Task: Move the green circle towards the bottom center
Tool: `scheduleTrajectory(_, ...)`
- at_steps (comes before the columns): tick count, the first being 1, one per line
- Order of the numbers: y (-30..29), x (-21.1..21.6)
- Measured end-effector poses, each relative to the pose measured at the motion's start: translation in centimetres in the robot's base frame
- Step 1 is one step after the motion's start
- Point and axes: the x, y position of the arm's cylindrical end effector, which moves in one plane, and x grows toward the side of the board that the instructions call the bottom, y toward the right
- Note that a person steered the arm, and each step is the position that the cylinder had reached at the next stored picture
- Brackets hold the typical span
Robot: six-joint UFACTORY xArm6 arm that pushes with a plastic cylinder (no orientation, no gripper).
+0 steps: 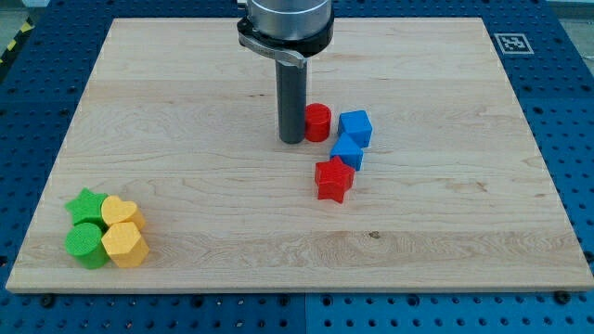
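Note:
The green circle (pixel 84 245) sits near the view's bottom left corner of the wooden board (pixel 186 139). It touches a green star (pixel 86 205) above it and a yellow hexagon (pixel 124 245) on its right. A yellow heart-like block (pixel 121 212) sits above the hexagon. My tip (pixel 291 140) is far away, near the board's upper middle, just left of a red cylinder (pixel 317 122).
A blue cube (pixel 355 128) lies right of the red cylinder. A smaller blue block (pixel 347 151) sits below it, and a red star (pixel 333 179) below that. A marker tag (pixel 511 43) is at the board's top right corner.

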Motion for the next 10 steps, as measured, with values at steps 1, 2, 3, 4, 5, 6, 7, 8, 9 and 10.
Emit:
scheduleTrajectory(1, -5.4, 0.0)
scheduleTrajectory(2, -5.9, 0.2)
scheduleTrajectory(3, -5.7, 2.9)
scheduleTrajectory(4, -5.7, 3.2)
scheduleTrajectory(5, -5.7, 3.2)
scheduleTrajectory(6, -7.9, 3.1)
scheduleTrajectory(7, -8.4, 2.3)
scheduleTrajectory(8, -9.9, 1.4)
scheduleTrajectory(9, -15.0, 1.4)
scheduleTrajectory(10, -20.5, 2.3)
